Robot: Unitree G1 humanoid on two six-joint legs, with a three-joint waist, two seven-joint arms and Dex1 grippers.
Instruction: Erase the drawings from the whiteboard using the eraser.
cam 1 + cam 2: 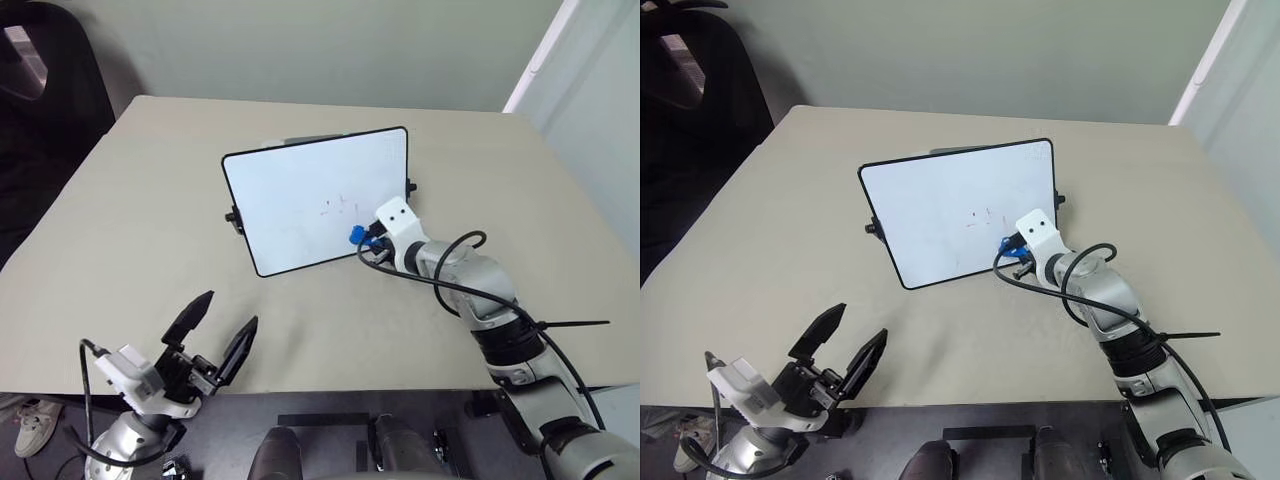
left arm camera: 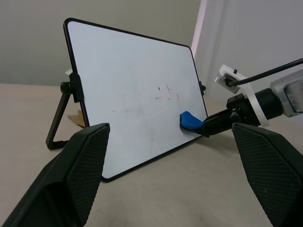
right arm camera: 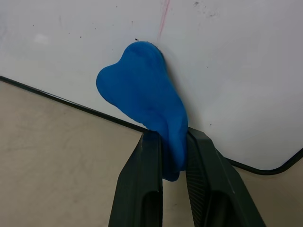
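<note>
Standing mid-frame on the beige table (image 1: 120,200), the whiteboard (image 1: 300,190) leans back on its prop, black rim all round. Right gripper (image 3: 168,156) is pinching the eraser (image 3: 142,99) betw. both fingers; blue wedge sticks out past the tips & its nose presses the board face near the lower right corner, just above the bottom rim. The drawings (image 2: 165,94), faint red bits, sit just above & left of the eraser, center-right of the board. Left gripper (image 1: 222,330) hangs at lower left of the frame, fingers spread wide, holding nothing, well apart from the board.
</note>
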